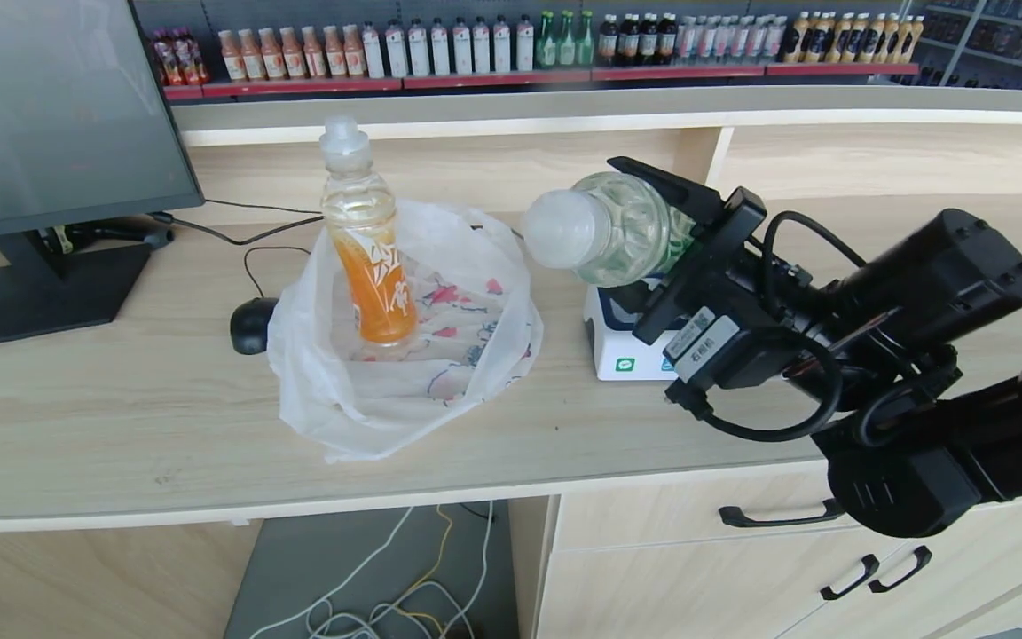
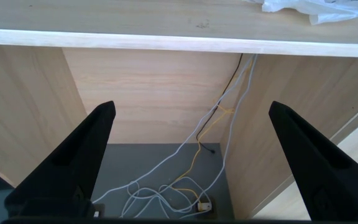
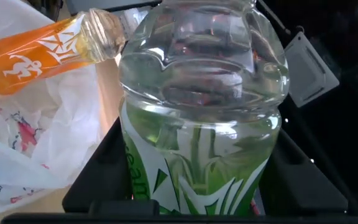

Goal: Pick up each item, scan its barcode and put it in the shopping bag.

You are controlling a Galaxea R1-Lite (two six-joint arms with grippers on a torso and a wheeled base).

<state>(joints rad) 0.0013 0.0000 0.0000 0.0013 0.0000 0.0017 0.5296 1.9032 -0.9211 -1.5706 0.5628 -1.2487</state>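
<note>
Now, right gripper: fingers clamped on the clear bottle, which lies sideways, cap toward 9 o'clock.
clear bottle: above the scanner, at the shopping bag's 3 o'clock.
orange bottle: upright inside the bag.
left gripper: fingers spread, above and in front of the counter edge.

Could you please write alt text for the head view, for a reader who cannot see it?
The right gripper holds a clear bottle on its side above a white scanner box on a wooden counter. To its left, an orange drink bottle stands upright in an open white shopping bag, with a black mouse and a monitor beyond.
</note>
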